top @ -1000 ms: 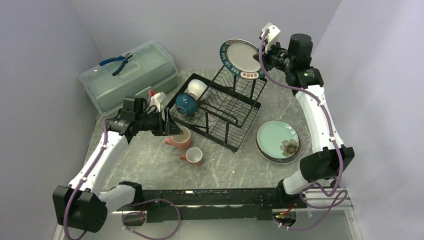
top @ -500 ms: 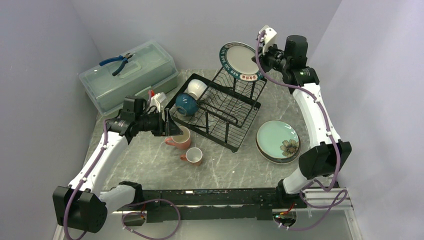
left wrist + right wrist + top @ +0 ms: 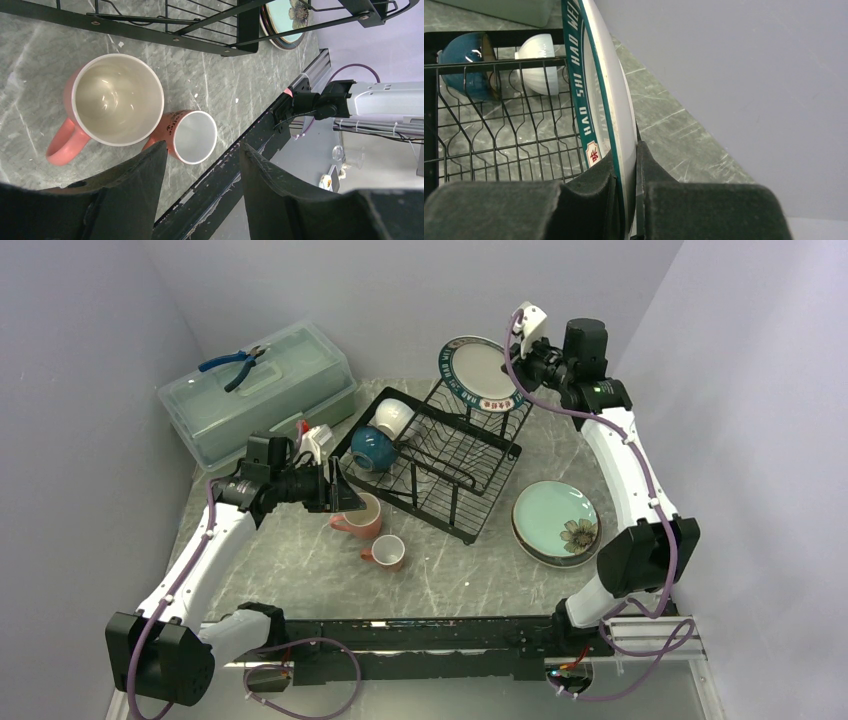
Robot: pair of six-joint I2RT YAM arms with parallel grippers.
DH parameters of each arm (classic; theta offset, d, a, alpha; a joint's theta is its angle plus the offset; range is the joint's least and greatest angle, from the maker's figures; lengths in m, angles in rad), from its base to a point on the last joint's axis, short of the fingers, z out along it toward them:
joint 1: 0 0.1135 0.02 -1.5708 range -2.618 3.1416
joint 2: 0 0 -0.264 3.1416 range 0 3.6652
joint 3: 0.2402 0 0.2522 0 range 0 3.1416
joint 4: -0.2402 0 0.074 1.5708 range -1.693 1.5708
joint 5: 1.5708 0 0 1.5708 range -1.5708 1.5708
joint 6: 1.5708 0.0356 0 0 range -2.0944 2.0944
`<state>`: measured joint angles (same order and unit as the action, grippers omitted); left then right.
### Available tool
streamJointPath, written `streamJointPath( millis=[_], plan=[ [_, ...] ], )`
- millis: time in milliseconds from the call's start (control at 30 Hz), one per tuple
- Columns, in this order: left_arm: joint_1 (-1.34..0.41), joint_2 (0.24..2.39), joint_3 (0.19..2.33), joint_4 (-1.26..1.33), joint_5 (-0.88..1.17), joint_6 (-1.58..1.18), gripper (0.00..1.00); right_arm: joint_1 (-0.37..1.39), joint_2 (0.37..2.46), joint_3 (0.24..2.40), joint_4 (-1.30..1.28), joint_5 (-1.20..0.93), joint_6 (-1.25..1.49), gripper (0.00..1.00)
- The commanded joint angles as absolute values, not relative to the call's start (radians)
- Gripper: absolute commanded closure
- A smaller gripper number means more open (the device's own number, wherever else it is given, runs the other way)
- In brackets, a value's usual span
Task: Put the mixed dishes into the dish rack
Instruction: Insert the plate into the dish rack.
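1. Top external view: the right gripper [image 3: 517, 352] is clamped on the right edge of the white plate with the teal lettered rim [image 3: 478, 368], holding it on edge over the far end of the dish rack [image 3: 440, 455]; whether the plate's lower edge touches the wires cannot be told. A teal bowl [image 3: 372, 448] and a white bowl [image 3: 393, 417] already sit at the rack's left end; the pale green floral plate [image 3: 556, 522] lies flat on the desk [image 3: 450, 560] to the right of the rack. The left gripper [image 3: 343, 497] hangs over the large pink mug [image 3: 362, 517], with the small pink mug [image 3: 388, 552] just beside it; both mugs stand on the desk in front of the rack.

2. Left wrist view: the gripper's fingers [image 3: 135, 190] stand roughly half open with nothing between them; both mugs are upright, mouths up, the small one nearly in line with the gap and the large one off to its left. This arm seems to be waiting; its next move would be to settle on one mug and come down over its wall or handle.

3. Right wrist view: the jaws are pinched nearly shut on the plate's rim, the plate seen edge-on with the rack's wires below and left. The step in hand looks to be racking this plate; next comes lowering it squarely between two upright dividers before letting go; a tilted plate would likely snag a wire.
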<state>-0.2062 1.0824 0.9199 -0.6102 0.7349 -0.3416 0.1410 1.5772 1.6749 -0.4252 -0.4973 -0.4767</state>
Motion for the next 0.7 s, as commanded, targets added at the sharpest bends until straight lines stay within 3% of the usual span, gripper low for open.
streamJointPath(
  millis=[0,400,667],
  plan=[
    [-0.206,1.071,0.929,-0.580,0.739,-0.319,0.40,0.138,1.550,1.663,-0.328,-0.505,-0.484,1.00],
    [-0.206,1.071,0.930,-0.581,0.740,-0.320,0.40,0.138,1.531,1.586,-0.334,-0.488,-0.473,1.00],
    [-0.205,1.072,0.927,-0.574,0.748,-0.323,0.40,0.138,1.487,1.533,-0.304,-0.468,-0.462,0.85]
  ],
)
